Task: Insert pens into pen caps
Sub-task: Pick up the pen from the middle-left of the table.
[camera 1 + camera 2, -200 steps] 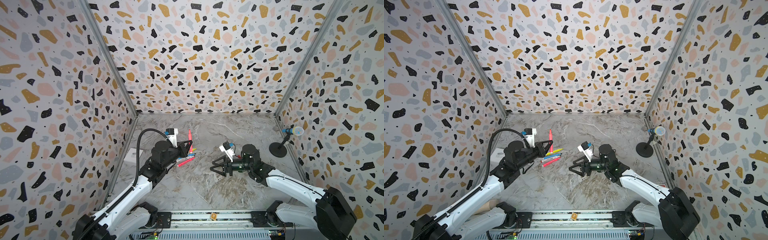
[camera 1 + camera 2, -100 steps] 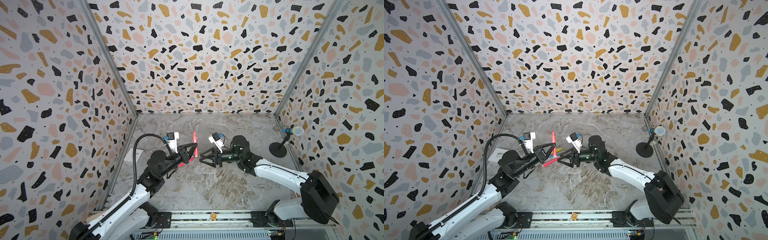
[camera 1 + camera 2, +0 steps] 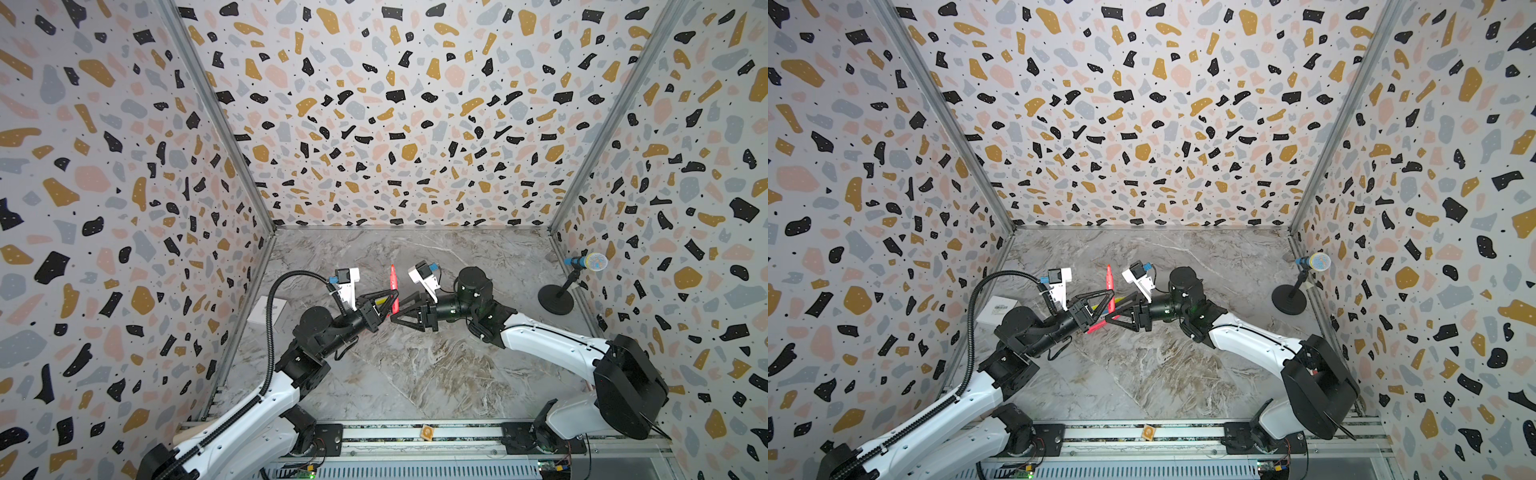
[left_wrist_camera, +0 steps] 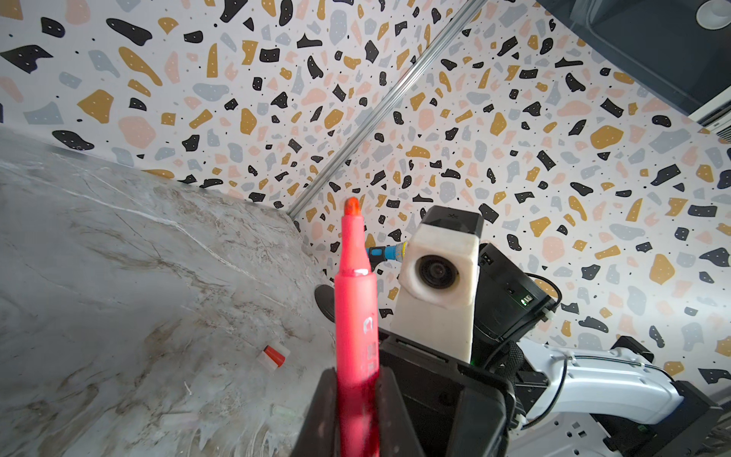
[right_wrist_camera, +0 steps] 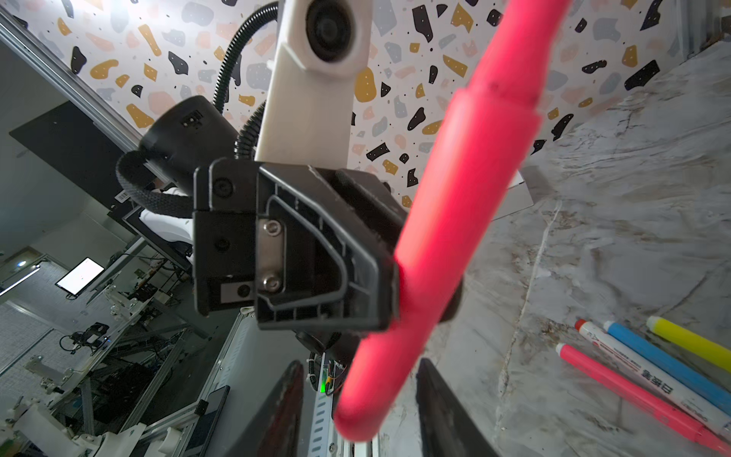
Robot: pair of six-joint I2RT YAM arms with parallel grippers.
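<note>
the left gripper point(image 3: 388, 304) is clamped tight on the lower barrel of a bright pink pen point(image 3: 393, 286), holding it raised above the marble tabletop point(image 3: 415, 374). in the left wrist view the pen point(image 4: 355, 316) stands up out of the gripper point(image 4: 358, 382), and its bare orange-red tip is uncapped.

the right gripper point(image 3: 395, 316) meets it from the opposite side, near the middle of the table in both top views. in the right wrist view its fingers point(image 5: 290, 395) stand part-way apart on either side of the pen's rounded rear end point(image 5: 455, 237). a gap shows on each side, so nothing is gripped there.

four more pens lie side by side on the table below the grippers: a yellow pen point(image 5: 688, 344), a light blue pen point(image 5: 664, 360), a white-barrelled pen point(image 5: 633, 366) with a red end and print, and a second pink pen point(image 5: 633, 399).

a red-orange pen cap point(image 4: 273, 356) lies alone on the table, apart from both grippers. a small microphone point(image 3: 588, 262) on a black stand sits by the right wall.
</note>
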